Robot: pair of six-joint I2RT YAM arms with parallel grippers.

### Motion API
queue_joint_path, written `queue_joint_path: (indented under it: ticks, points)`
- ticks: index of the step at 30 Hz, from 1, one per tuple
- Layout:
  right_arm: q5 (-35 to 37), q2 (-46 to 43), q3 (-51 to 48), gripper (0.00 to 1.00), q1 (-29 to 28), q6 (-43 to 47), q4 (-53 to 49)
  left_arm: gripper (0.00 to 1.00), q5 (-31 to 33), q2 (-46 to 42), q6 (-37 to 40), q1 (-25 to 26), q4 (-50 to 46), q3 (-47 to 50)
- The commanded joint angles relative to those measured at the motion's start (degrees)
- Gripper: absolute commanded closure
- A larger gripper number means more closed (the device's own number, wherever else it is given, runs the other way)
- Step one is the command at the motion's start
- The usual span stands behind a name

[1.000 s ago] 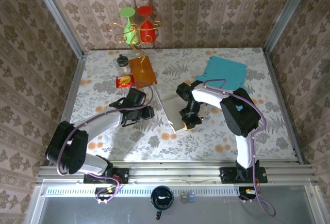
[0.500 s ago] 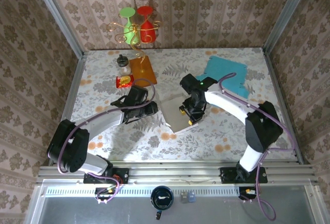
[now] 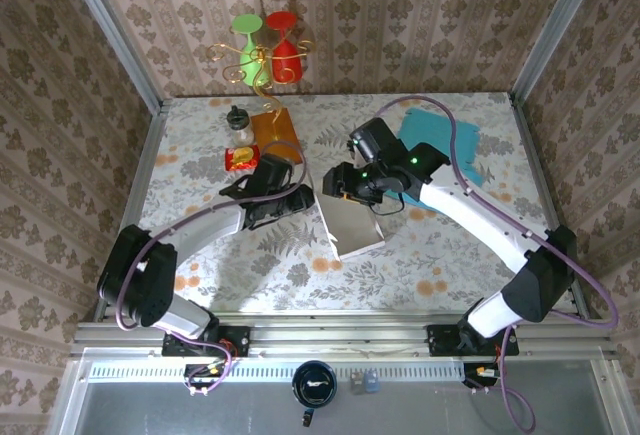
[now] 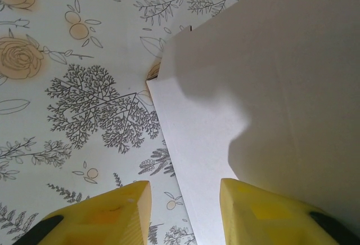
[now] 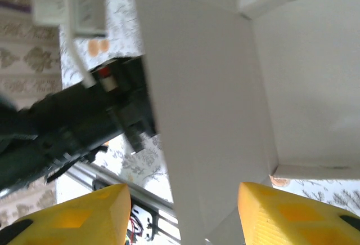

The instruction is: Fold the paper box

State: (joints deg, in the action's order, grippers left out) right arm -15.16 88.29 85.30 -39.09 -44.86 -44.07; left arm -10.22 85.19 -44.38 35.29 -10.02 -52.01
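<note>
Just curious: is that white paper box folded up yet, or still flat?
Partly folded: the paper box has panels bent up along creases, but it is not closed.

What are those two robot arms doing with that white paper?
They are folding a white paper box on the flowery table. The right tool is open, with a raised flap of the box standing beyond its fingertips. The left tool is open too, sitting low at the box's left edge.

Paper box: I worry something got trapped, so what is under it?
The floral tablecloth runs under the paper box at its edges; the board hides whatever lies beneath its middle.
</note>
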Motion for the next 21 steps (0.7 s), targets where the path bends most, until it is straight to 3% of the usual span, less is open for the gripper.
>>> queue_joint_path:
  ticks: [1,14,21]
  points:
    - [-1.4,4.3,5.0,0.45,-1.6,7.4,-3.6,0.63,-1.2,1.2,-0.5,0.4,0.3,-2.5]
    - [0.5,15.0,14.1,0.57,-2.2,6.5,-9.9,0.63,-1.9,3.1,0.9,0.5,-0.4,-4.9]
    - [2.0,16.4,13.8,0.8,-2.3,-0.4,-5.9,0.6,1.2,0.5,3.8,0.5,-5.4,-6.4]
